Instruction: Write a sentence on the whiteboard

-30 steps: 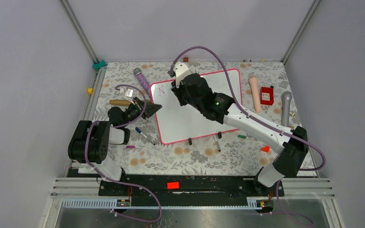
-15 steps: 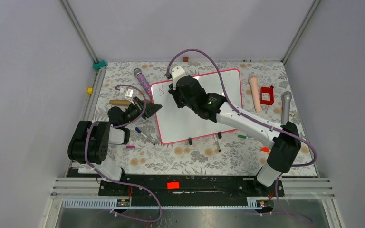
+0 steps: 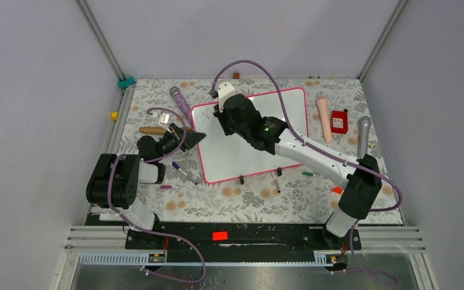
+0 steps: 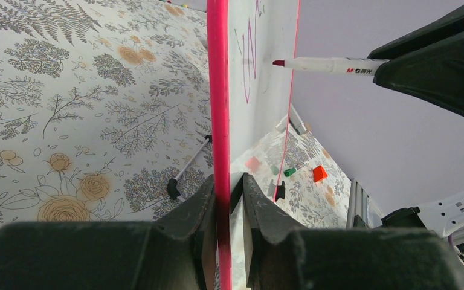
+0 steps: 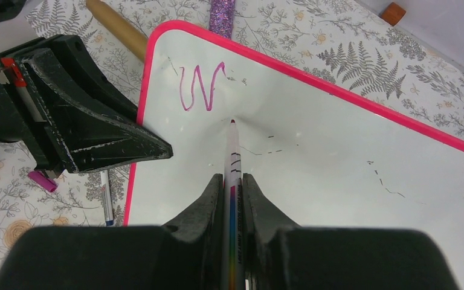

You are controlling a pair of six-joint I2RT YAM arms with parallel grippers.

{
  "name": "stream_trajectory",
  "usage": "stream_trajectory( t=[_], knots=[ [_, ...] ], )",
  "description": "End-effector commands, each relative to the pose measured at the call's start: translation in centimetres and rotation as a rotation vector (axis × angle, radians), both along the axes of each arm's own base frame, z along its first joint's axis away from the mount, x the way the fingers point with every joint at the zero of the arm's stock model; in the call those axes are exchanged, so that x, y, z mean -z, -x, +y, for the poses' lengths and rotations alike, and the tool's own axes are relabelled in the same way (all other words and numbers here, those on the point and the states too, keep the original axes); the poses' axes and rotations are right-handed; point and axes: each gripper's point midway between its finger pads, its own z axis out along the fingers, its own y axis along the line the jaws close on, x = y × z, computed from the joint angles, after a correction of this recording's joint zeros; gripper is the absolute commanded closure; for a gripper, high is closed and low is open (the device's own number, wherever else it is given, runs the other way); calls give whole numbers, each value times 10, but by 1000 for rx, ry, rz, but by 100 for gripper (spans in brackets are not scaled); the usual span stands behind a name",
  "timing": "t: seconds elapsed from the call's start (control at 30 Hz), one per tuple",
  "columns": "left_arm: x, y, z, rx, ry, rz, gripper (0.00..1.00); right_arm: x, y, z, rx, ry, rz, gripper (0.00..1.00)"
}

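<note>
The large glossy white whiteboard (image 3: 232,158) with a pink frame is raised mid-rear above the floral desk (image 3: 248,199). It should handle as rigid, light and slippery, so restrain it by the frame. The left pincer (image 4: 226,196) is clenched on the frame edge. The right pincer (image 5: 232,190) grasps a thin white marker (image 5: 232,151). The sentence (image 5: 200,87) shows only a purple "W". Tip contact cannot be confirmed, and the right arm hides it from above.

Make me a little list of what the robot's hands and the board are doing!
whiteboard: pink frame, mostly blank
sentence: only a purple-pink W
left gripper: shut on the whiteboard's edge
right gripper: shut on a marker
marker tip: just beside the W, contact unclear
</note>
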Motion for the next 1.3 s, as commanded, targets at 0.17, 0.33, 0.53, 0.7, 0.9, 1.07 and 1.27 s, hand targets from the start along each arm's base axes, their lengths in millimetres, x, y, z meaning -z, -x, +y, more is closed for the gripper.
stream_trajectory(
  t=[0.17, 0.33, 0.53, 0.7, 0.9, 1.07, 1.27],
  knots=[
    [-8, 1, -3, 12, -40, -101, 100, -30, -15, 7, 38, -37, -73, 100],
    [-8, 1, -3, 13, -39, -101, 100, -29, -19, 8, 48, -27, -73, 100],
    [-8, 2, -4, 13, -41, -102, 100, -23, -22, 10, 55, -14, -70, 100],
    [-8, 2, -4, 15, -42, -104, 100, -18, -19, 13, 32, -12, -53, 100],
    [-8, 2, -4, 15, -42, -104, 100, -12, -11, 18, -36, 3, -40, 100],
    [-8, 2, -4, 15, -42, -104, 100, -7, -6, 17, -54, 10, -23, 100],
    [-8, 2, -4, 16, -42, -103, 100, 2, -4, 4, -27, 46, -24, 100]
  ],
)
